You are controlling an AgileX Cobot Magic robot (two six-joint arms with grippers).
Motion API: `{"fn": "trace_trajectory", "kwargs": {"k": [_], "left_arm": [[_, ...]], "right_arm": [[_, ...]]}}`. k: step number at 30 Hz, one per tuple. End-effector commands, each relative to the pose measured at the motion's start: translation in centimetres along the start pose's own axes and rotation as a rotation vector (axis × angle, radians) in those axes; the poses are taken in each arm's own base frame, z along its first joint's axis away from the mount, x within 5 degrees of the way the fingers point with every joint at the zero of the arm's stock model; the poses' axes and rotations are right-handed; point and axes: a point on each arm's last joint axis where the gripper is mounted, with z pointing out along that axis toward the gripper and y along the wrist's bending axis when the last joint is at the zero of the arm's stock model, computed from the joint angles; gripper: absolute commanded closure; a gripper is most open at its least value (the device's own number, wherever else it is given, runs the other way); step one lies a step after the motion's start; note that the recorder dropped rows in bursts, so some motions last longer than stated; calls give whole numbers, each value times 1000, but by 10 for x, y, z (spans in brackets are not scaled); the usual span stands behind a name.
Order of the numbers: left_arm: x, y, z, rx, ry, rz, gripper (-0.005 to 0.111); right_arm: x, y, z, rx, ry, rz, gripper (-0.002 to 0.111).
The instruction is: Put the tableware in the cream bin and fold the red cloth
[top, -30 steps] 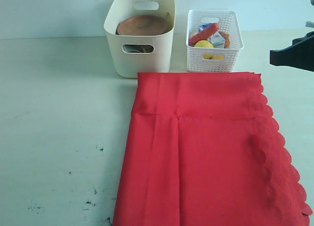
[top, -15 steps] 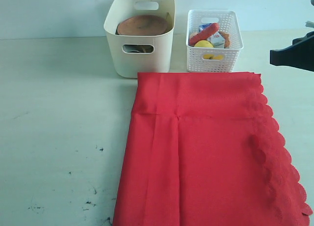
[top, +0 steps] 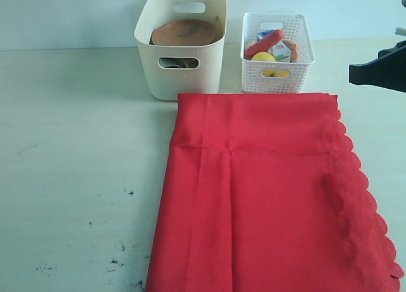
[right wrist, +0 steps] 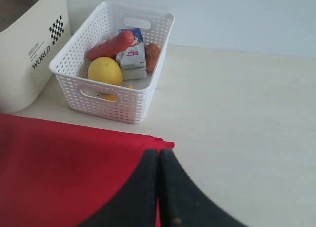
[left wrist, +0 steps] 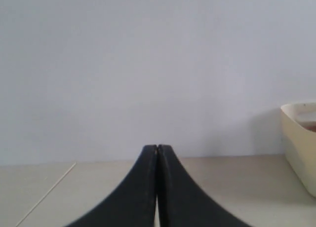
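Both hands are pressed together with nothing between them. The left hand (left wrist: 157,149) faces a bare wall, with a corner of the cream bin (left wrist: 298,138) off to one side. The right hand (right wrist: 159,153) hangs over the corner of the red cloth (right wrist: 59,177) nearest the white lattice basket (right wrist: 111,96), not touching it as far as I can tell.

The bin stands at the back of the desk (top: 76,146), and the round brown wooden plate (top: 185,32) lies tilted across its top, probably resting on pieces beneath it that I can't make out. The basket beside it holds only food, a lemon (top: 263,58) among it.

The cloth lies flat just in front of both containers, its scalloped edge toward the right arm's side. It shows a crease and what looks like a doubled layer. To me the sorting looks finished and the folding at least begun, which would explain two idle, closed hands.
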Motion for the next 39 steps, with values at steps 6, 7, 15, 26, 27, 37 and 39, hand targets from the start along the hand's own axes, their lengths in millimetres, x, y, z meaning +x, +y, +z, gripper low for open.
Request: {"fn": "trace_trajectory", "kwargs": {"k": [6,7,15,26,27,37,39], "left_arm": [[19,0,-2,-18,199,-92,106],[21,0,-3,-20,222,-100,106],[29,0,-5,-23,316,-107,106],[31,-5,-6,55,338,-134,106],[33,-5,-6,55,358,-133,106],[33,-5,-7,55,364,-129,106],[33,-5,-7,55,364,-129,106]], "right_arm": [[-1,0,0,0,-4,-6,108],[-1,0,0,0,-4,-6,108],[-1,0,0,0,-4,-6,108],[-1,0,0,0,-4,-6,108],[-1,0,0,0,-4,-6,108],[-1,0,0,0,-4,-6,108],[-1,0,0,0,-4,-6,108]]}}
